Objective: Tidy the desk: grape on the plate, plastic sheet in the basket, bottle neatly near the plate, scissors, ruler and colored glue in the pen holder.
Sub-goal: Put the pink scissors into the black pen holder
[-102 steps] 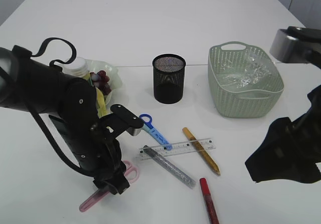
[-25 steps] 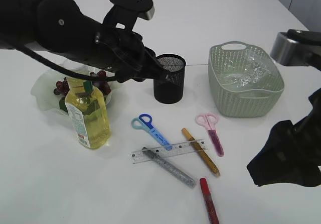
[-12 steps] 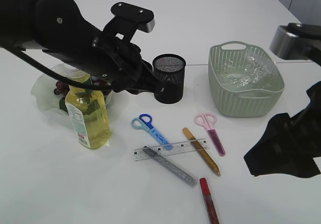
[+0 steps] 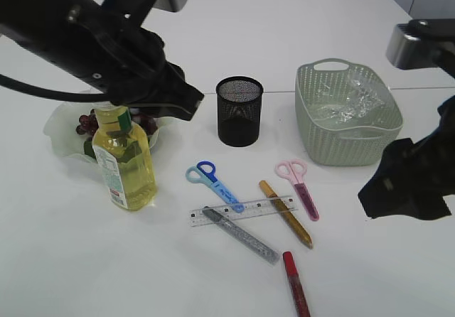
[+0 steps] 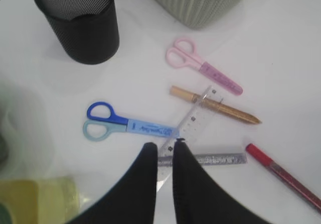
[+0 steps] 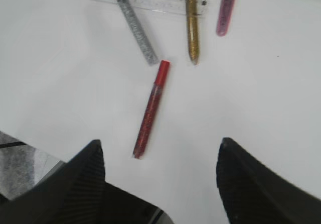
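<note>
Bare table (image 4: 85, 260) lies open front-left. The pen holder (image 4: 239, 111) stands clear on all sides, apart from the basket (image 4: 348, 114). Front centre is crowded: blue scissors (image 4: 213, 182), ruler (image 4: 242, 212), silver glue pen (image 4: 242, 235) and gold glue pen (image 4: 286, 215) overlap. The bottle (image 4: 126, 160) blocks the plate (image 4: 60, 129) from the front.

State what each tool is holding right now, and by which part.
Nothing is held. The left tool is nearly shut on air above the ruler; the right tool hangs open above the red glue.
</note>
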You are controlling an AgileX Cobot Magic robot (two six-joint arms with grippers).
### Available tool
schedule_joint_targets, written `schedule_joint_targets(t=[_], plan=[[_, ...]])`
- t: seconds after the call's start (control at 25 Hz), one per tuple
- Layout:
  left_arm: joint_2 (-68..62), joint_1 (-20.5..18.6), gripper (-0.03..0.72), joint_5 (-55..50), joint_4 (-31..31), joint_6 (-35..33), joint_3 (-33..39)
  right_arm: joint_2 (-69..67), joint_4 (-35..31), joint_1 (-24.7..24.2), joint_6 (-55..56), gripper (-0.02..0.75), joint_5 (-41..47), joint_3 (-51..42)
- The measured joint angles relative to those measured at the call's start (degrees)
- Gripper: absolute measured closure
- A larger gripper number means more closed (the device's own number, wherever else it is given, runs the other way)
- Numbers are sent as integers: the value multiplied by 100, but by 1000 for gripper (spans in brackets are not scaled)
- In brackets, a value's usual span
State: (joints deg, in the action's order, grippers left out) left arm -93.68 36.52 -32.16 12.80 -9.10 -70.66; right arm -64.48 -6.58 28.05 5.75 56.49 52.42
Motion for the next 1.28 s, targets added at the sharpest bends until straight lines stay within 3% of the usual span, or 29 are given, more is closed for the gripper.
schedule_joint_targets(t=[0.32, 0.52, 0.8, 1.08, 1.28], plan=[[667, -866, 575, -1417, -557, 504, 0, -1303, 414, 0, 80, 226, 229, 987], [1050, -1472, 505, -1921, -569, 526, 12, -2238, 564, 0, 80, 226, 232, 1524], [2016, -2191, 450, -2077, -626, 539, 841, -3421, 785, -83, 89, 257, 232, 2078], [3018, -2418, 447, -2205, -711, 542, 1737, -4098, 785, -634, 89, 294, 120, 2422], [3373, -2431, 447, -2283, -711, 656, 2018, -4538, 750, -701, 89, 337, 30, 2587]])
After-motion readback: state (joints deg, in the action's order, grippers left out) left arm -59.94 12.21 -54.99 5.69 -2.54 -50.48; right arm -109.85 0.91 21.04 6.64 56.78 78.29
